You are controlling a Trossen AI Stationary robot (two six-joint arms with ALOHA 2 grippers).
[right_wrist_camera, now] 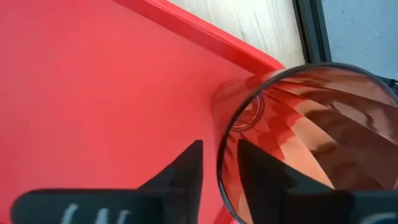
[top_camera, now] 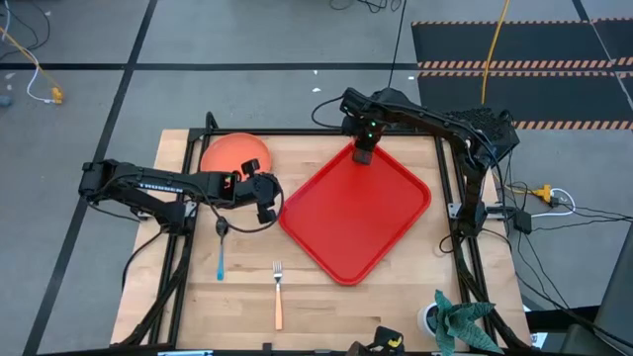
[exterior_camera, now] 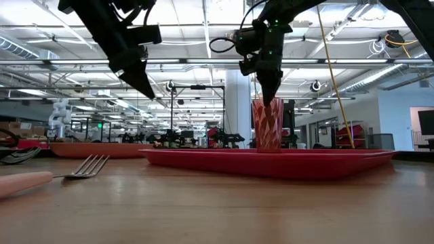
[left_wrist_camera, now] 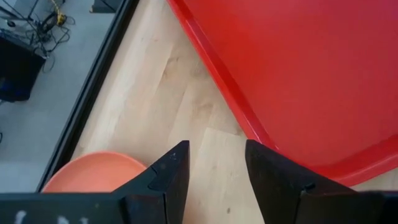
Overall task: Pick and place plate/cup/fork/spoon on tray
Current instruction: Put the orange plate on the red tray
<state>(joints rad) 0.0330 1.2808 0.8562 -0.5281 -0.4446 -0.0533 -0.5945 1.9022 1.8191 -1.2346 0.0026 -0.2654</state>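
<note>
While the right gripper (right_wrist_camera: 219,168) is opening around the rim of the translucent amber plastic cup (exterior_camera: 268,124) standing on the red rectangular tray's (top_camera: 371,232) far corner, the open left gripper (top_camera: 269,202) hovers nearest the round salmon plate (top_camera: 227,153).

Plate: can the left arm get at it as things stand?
Probably yes. The left gripper hangs open above bare wood between the plate and the tray; nothing lies on the plate, and the right gripper is at the cup.
</note>
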